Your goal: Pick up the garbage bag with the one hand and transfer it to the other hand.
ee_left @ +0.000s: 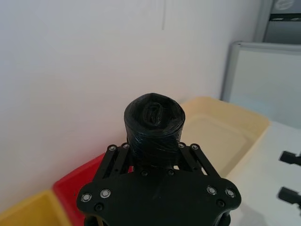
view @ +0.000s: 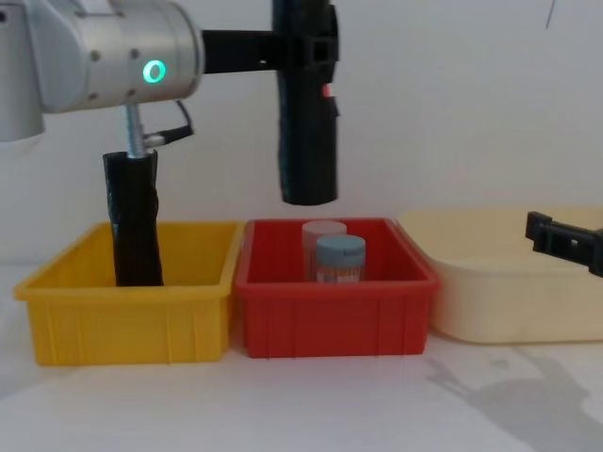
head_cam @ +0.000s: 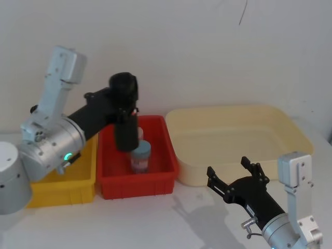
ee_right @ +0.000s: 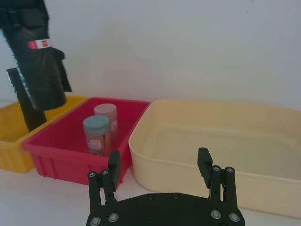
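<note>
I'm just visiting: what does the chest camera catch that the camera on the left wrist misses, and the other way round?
Chest extras: the lower length of the tall black rolled-up garbage bag hanging above the red plastic bin, its small red mark, two capped jars in that bin, and a plain black roll standing in the yellow plastic bin. Wrist extras: the bag's coiled top end, clamped by the left gripper. Shared: bag, both bins, cream tub, open right gripper.

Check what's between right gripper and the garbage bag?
Head view: bare air between right gripper and garbage bag, held by left gripper; below lie the red bin wall and cream tub corner.
</note>
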